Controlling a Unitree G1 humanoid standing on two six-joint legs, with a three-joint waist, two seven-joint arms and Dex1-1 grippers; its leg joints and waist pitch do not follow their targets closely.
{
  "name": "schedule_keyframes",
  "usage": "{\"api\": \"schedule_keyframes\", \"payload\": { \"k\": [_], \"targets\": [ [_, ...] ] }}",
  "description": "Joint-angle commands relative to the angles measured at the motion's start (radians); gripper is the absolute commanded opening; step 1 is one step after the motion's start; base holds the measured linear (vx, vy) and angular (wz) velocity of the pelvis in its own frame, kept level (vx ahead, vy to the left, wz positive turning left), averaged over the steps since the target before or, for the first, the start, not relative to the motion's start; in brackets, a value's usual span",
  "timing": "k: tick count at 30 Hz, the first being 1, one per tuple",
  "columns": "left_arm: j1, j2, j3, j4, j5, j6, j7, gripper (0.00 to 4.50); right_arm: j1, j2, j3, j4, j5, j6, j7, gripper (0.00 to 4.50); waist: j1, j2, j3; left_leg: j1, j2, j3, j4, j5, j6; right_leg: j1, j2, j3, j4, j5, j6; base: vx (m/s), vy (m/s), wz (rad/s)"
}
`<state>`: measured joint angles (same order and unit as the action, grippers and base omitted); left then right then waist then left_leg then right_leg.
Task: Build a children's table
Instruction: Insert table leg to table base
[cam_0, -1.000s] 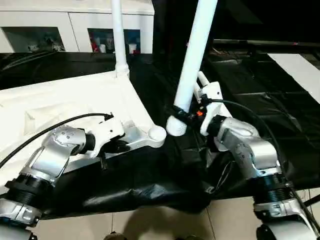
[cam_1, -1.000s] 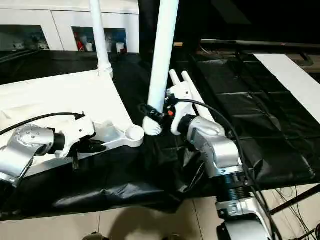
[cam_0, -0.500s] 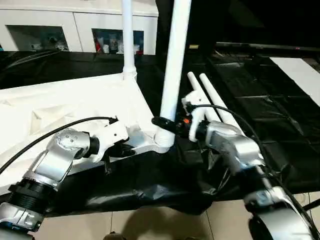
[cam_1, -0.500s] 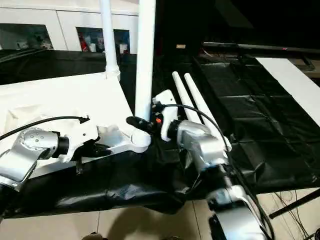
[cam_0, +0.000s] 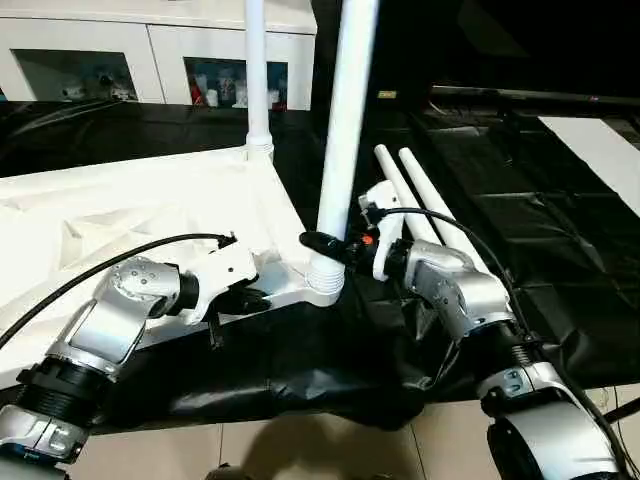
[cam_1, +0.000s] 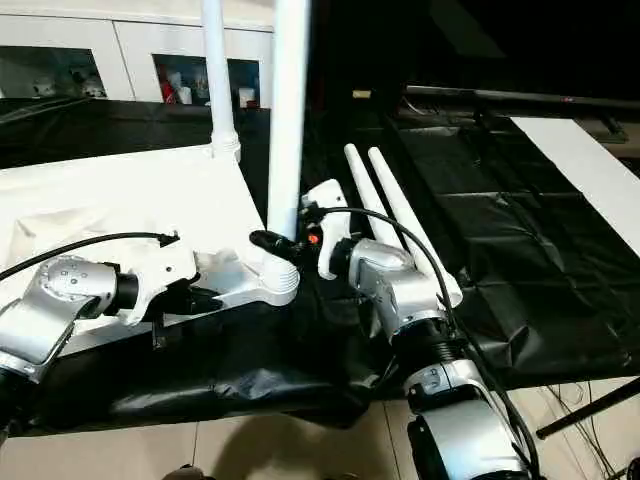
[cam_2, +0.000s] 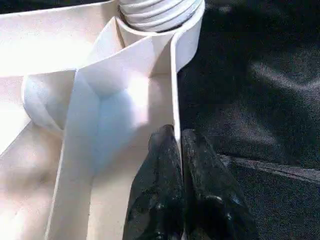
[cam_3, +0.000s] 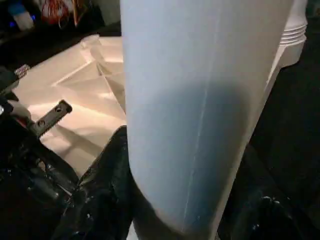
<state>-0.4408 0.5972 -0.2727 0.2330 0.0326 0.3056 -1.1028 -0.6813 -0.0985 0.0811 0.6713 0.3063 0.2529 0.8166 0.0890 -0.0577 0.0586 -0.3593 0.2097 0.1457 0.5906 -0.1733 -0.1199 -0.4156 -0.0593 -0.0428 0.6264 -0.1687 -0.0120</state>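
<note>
The white tabletop lies upside down on black cloth, ribs up. One white leg stands in its far corner socket. A second leg stands upright with its ribbed end in the near right corner socket. My right gripper is shut around this leg just above the socket, and the right wrist view shows the leg between its black fingers. My left gripper is shut on the tabletop's near rim, close to that corner.
Two loose white legs lie side by side on the black cloth just behind my right arm. A white glass-door cabinet stands at the back. A white sheet lies at the far right. Tiled floor shows below the cloth's front edge.
The leg in my right gripper has swung from a tilt beside the corner to upright, its end now in the socket. The left gripper has kept its hold on the rim.
</note>
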Motion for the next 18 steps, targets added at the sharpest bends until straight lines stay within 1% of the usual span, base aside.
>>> {"api": "schedule_keyframes", "payload": {
  "k": [1,2,3,4,5,6,7,8,9,10,12,13,15,16,17,18],
  "targets": [
    [-0.016,-0.010,-0.005,-0.006,-0.007,-0.014,0.004,0.00,0.015,-0.008,-0.010,0.043,-0.008,-0.006,0.002,1.84,-0.008,0.020,-0.069,0.005,0.009,0.017,-0.072,-0.221,-0.010,0.052,-0.059,0.037,-0.069,-0.234,-0.187,0.000,0.000,0.00],
    [-0.020,-0.017,-0.003,0.002,-0.006,-0.019,0.012,0.00,0.028,-0.002,-0.025,0.058,0.001,-0.029,0.003,1.84,-0.008,0.021,-0.069,0.006,0.009,0.017,-0.072,-0.227,-0.012,0.052,-0.059,0.037,-0.071,-0.235,-0.189,0.000,0.000,0.00],
    [-0.020,-0.017,-0.003,0.002,-0.006,-0.019,0.012,0.00,0.029,-0.002,-0.025,0.058,0.001,-0.029,0.003,1.84,-0.007,0.022,-0.069,0.007,0.009,0.017,-0.072,-0.231,-0.012,0.052,-0.059,0.037,-0.070,-0.236,-0.190,0.000,0.000,0.00],
    [-0.026,-0.023,-0.001,0.011,-0.005,-0.028,0.020,0.00,0.040,0.003,-0.037,0.065,0.011,-0.048,0.007,1.84,-0.007,0.026,-0.070,0.007,0.009,0.017,-0.072,-0.236,-0.013,0.052,-0.058,0.037,-0.071,-0.233,-0.191,0.000,0.000,0.00],
    [-0.030,-0.028,0.002,0.019,-0.005,-0.033,0.026,0.00,0.050,0.005,-0.041,0.068,0.013,-0.061,0.007,1.84,-0.006,0.027,-0.070,0.010,0.009,0.017,-0.072,-0.245,-0.013,0.050,-0.058,0.037,-0.071,-0.236,-0.193,0.000,0.000,0.00],
    [-0.031,-0.029,0.002,0.020,-0.005,-0.033,0.027,0.00,0.052,0.006,-0.041,0.069,0.012,-0.066,0.007,1.84,-0.006,0.025,-0.069,0.010,0.009,0.017,-0.073,-0.251,-0.013,0.050,-0.057,0.037,-0.073,-0.242,-0.193,0.000,0.000,0.00],
    [-0.033,-0.031,0.003,0.023,-0.006,-0.034,0.028,0.00,0.057,0.007,-0.042,0.071,0.011,-0.076,0.006,1.84,-0.007,0.028,-0.069,0.010,0.010,0.016,-0.073,-0.257,-0.014,0.050,-0.057,0.036,-0.072,-0.247,-0.196,0.000,0.000,0.00],
    [-0.037,-0.034,0.003,0.028,-0.006,-0.035,0.030,0.00,0.070,0.009,-0.042,0.071,0.009,-0.092,0.006,1.84,-0.007,0.028,-0.067,0.012,0.010,0.016,-0.074,-0.280,-0.016,0.049,-0.058,0.036,-0.076,-0.270,-0.192,0.000,0.000,0.00],
    [-0.038,-0.035,0.003,0.030,-0.006,-0.035,0.030,0.00,0.076,0.010,-0.042,0.071,0.007,-0.101,0.005,1.84,-0.007,0.032,-0.067,0.013,0.010,0.015,-0.074,-0.287,-0.018,0.047,-0.058,0.036,-0.076,-0.277,-0.191,0.000,0.000,0.00],
    [-0.040,-0.035,0.003,0.033,-0.006,-0.037,0.030,0.00,0.086,0.011,-0.041,0.071,-0.001,-0.120,0.005,1.84,-0.008,0.032,-0.066,0.012,0.010,0.014,-0.075,-0.300,-0.018,0.048,-0.058,0.036,-0.078,-0.291,-0.189,0.000,0.000,0.00],
    [-0.042,-0.038,0.001,0.036,-0.005,-0.037,0.030,0.00,0.116,0.008,-0.017,0.060,-0.031,-0.164,0.013,1.84,-0.008,0.028,-0.066,0.013,0.010,0.014,-0.076,-0.310,-0.018,0.047,-0.058,0.035,-0.081,-0.310,-0.183,0.000,0.000,0.00],
    [-0.043,-0.039,-0.001,0.037,-0.005,-0.037,0.031,0.00,0.128,0.006,-0.005,0.055,-0.043,-0.181,0.018,1.84,-0.008,0.029,-0.066,0.014,0.010,0.014,-0.076,-0.313,-0.017,0.046,-0.058,0.036,-0.081,-0.315,-0.182,0.000,0.000,0.00],
    [-0.043,-0.040,-0.003,0.038,-0.003,-0.036,0.031,0.00,0.158,-0.004,0.030,0.033,-0.077,-0.211,0.027,1.84,-0.008,0.024,-0.065,0.012,0.011,0.013,-0.078,-0.311,-0.014,0.048,-0.058,0.036,-0.081,-0.326,-0.176,0.000,0.000,0.00],
    [-0.042,-0.040,-0.003,0.037,-0.002,-0.037,0.030,0.00,0.166,-0.007,0.041,0.024,-0.085,-0.213,0.034,1.84,-0.009,0.020,-0.064,0.012,0.011,0.013,-0.079,-0.313,-0.011,0.048,-0.057,0.035,-0.083,-0.338,-0.171,0.000,0.000,0.00],
    [-0.040,-0.040,-0.003,0.037,-0.002,-0.037,0.030,0.00,0.172,-0.009,0.052,0.018,-0.094,-0.216,0.041,1.84,-0.009,0.019,-0.064,0.011,0.010,0.012,-0.079,-0.312,-0.009,0.048,-0.058,0.036,-0.083,-0.345,-0.167,0.000,0.000,0.00],
    [-0.039,-0.039,-0.003,0.036,-0.001,-0.037,0.030,0.00,0.176,-0.011,0.060,0.014,-0.100,-0.220,0.048,1.84,-0.009,0.021,-0.064,0.011,0.011,0.012,-0.079,-0.313,-0.009,0.048,-0.058,0.037,-0.084,-0.349,-0.166,0.000,0.000,0.00]
  ]
}}
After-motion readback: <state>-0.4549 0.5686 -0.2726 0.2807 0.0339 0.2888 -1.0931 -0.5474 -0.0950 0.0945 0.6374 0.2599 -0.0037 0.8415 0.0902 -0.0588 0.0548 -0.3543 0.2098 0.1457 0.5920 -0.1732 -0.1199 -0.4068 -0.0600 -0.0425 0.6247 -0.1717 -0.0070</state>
